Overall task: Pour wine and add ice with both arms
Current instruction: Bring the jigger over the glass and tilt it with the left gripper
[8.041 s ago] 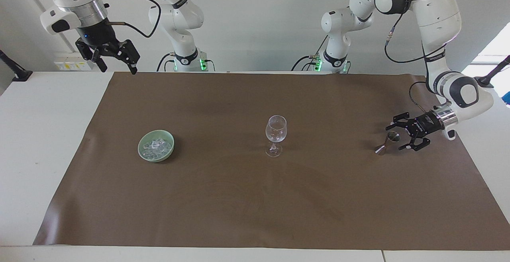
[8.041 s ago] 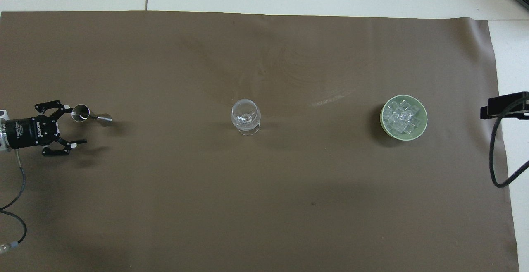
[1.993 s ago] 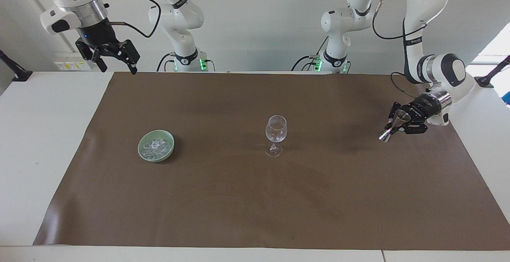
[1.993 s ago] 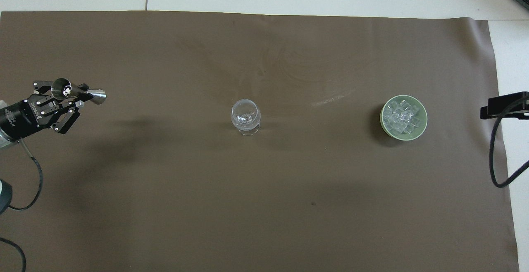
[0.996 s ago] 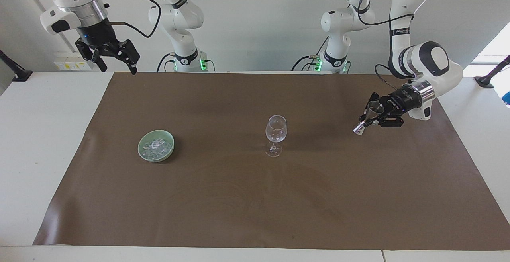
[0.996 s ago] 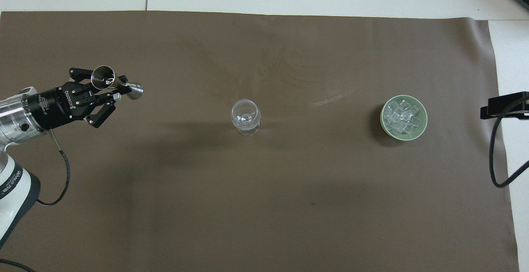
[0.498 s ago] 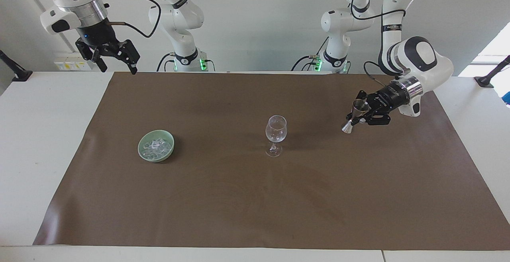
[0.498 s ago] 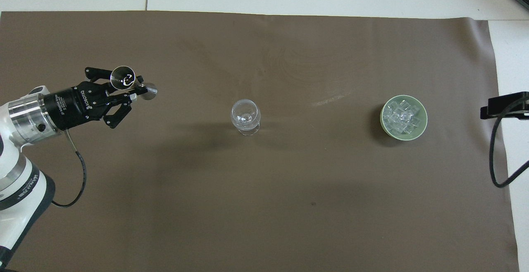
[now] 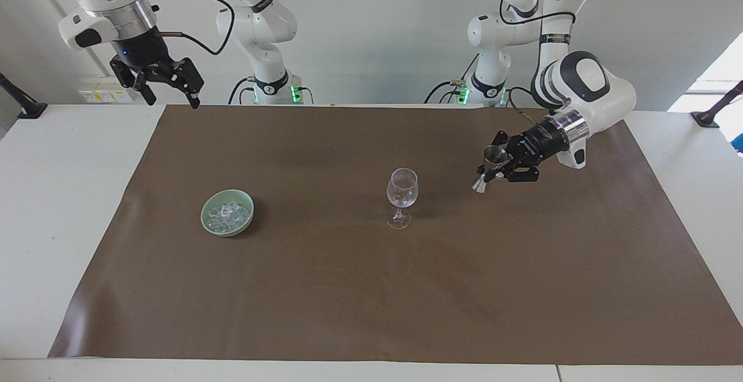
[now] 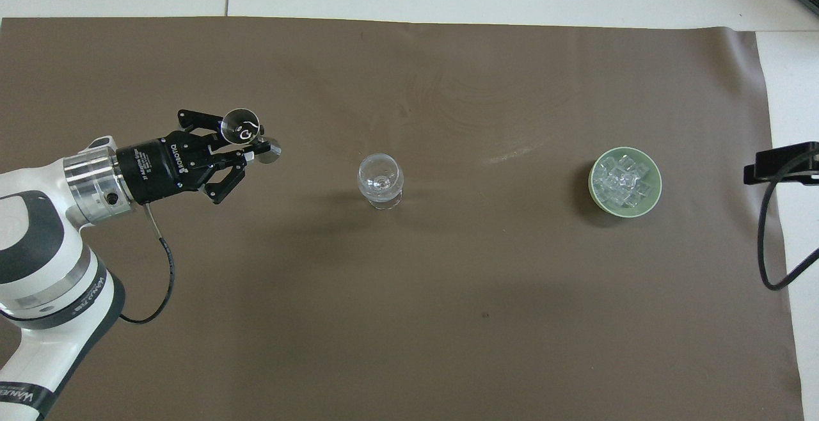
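right end effector (image 9: 168, 89) waits up high over the surface edge at the right arm's end, fingers spread, grasping nothing. left end effector (image 9: 498, 170) is clenched on a steel jigger (image 9: 487, 167), wide cup up, tilted slightly, in the air over the brown mat (image 9: 522, 266) between the left arm's end and the wine glass (image 9: 401, 196), not over the glass yet. glass stands upright mid-mat. ice (image 9: 227, 213) sits piled in the pale green bowl (image 9: 210, 223) toward the right arm's end, well apart from the glass. risks: thin waist grip could let the jigger twist or slip when tipped; tipping short of the rim would spill on the mat; nudging the bowl of the tall glass could topple it.
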Tool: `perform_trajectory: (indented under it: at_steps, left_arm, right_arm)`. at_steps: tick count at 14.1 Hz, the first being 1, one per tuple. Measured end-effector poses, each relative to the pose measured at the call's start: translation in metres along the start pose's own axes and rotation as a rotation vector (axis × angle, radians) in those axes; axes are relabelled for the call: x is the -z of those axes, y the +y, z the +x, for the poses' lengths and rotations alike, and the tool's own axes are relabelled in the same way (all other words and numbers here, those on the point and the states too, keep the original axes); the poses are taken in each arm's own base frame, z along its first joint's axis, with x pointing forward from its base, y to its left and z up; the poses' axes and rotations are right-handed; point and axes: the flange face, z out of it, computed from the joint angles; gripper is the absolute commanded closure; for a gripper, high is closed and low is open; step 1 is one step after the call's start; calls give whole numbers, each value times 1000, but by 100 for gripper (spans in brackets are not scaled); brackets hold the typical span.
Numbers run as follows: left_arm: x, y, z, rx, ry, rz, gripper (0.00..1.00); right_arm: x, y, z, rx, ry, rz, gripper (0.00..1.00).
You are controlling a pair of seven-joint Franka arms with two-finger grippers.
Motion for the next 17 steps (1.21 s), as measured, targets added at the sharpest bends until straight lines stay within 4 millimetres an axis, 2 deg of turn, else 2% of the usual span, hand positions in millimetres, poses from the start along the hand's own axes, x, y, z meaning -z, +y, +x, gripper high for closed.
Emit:
perform_trajectory:
  at_steps: [6,11,17]
  left_arm:
    - [-35,-21,-7,-26,64,-11,100]
    - [-69,-47,-13,-69,128,-24,100]
    - [-75,-56,-5,-147,161,-23,100]
  right_arm:
    - [0,0,0,0,0,0,0]
    - [0,0,0,0,0,0,0]
    - [0,0,0,0,0,0,0]
